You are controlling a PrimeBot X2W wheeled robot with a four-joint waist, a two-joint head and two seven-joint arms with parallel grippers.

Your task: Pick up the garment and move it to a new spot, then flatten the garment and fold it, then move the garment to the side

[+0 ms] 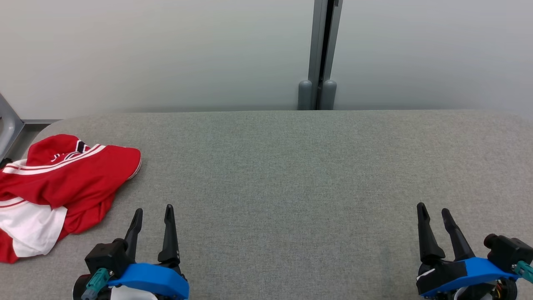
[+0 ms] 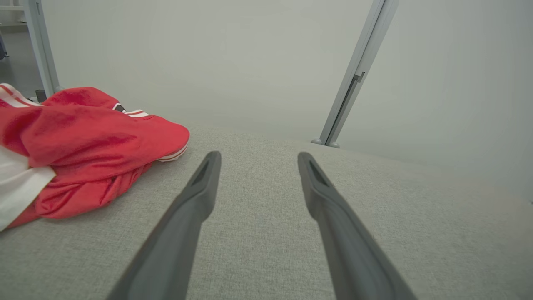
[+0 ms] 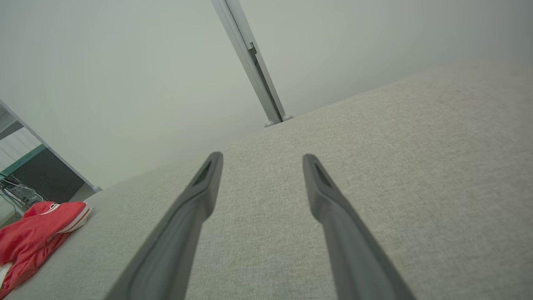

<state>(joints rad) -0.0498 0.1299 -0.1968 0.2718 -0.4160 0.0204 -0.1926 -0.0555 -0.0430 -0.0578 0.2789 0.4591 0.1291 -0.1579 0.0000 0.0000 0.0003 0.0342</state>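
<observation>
Both jaws stand apart, left gripper [image 1: 153, 214] and right gripper [image 1: 434, 213] empty; we risk pinching one layer of the crumpled garment [image 1: 62, 187] at far left, leaving it bunched.

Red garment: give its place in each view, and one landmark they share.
Head view: garment at the left edge, on the table.
Left wrist view: garment at the left, mid-height.
Right wrist view: garment in the lower left corner.
Shared landmark: the grey post behind the table.
</observation>
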